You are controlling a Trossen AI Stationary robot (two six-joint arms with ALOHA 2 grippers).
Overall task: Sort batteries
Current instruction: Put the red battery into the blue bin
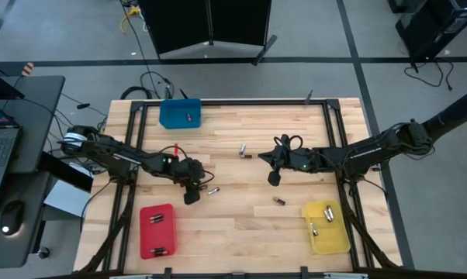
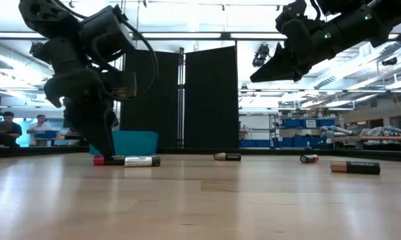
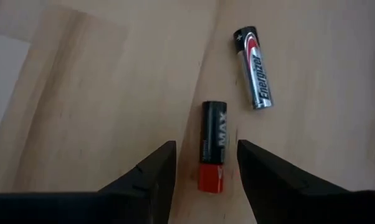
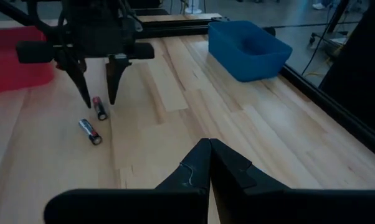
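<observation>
My left gripper (image 1: 191,195) (image 3: 206,148) is open and points down at the table, its fingertips standing on either side of a black battery with a red end (image 3: 213,148) (image 2: 108,160) without touching it. A silver and black battery (image 3: 255,67) (image 1: 212,190) lies on its side just beyond. My right gripper (image 1: 275,178) (image 4: 209,163) is shut and empty, raised above the table's middle (image 2: 262,73). More batteries lie flat on the wood: one near the centre (image 1: 245,152), one toward the yellow tray (image 1: 278,200), and a copper-topped one (image 2: 355,167).
A blue tray (image 1: 180,113) at the far edge holds one battery. The red tray (image 1: 145,232) at the near left holds several, and the yellow tray (image 1: 336,239) at the near right holds a few. Bare wood lies between the arms. People sit in the room beyond (image 2: 7,128).
</observation>
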